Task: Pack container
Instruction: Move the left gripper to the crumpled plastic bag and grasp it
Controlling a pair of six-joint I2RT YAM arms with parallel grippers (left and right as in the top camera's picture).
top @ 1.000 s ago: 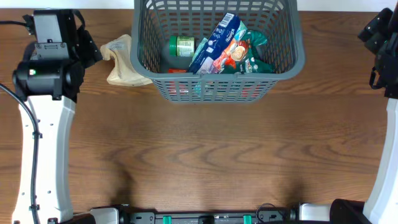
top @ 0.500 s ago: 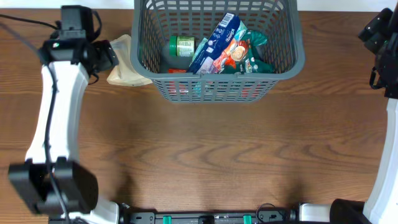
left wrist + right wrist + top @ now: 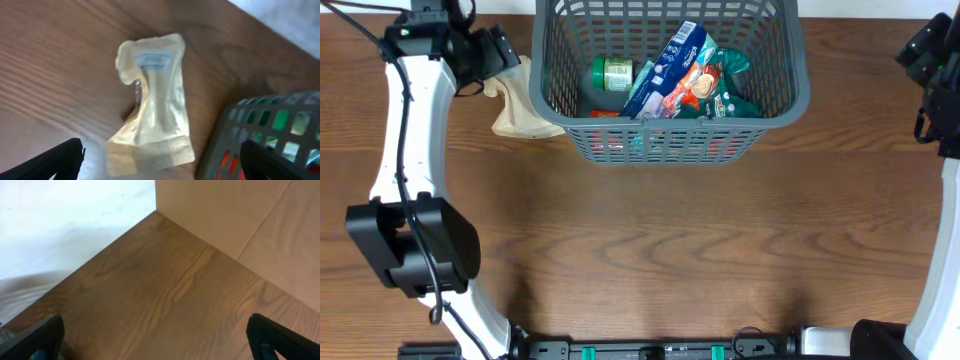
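pouch (image 3: 155, 115) mid-frame: we judge it light, limp, slick; pinch mid-body | container (image 3: 670, 140) alongside, rigid | left claw (image 3: 162, 157), right claw (image 3: 155, 337): spread wide, empty

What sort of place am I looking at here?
Likely a robotics lab bench, not a shop: two white robot arms flank a wooden table, with a grey plastic basket holding groceries.

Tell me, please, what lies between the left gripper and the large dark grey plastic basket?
A crumpled pale tan plastic pouch, beside the basket's left wall, beneath the open left gripper; the left wrist view shows it best.
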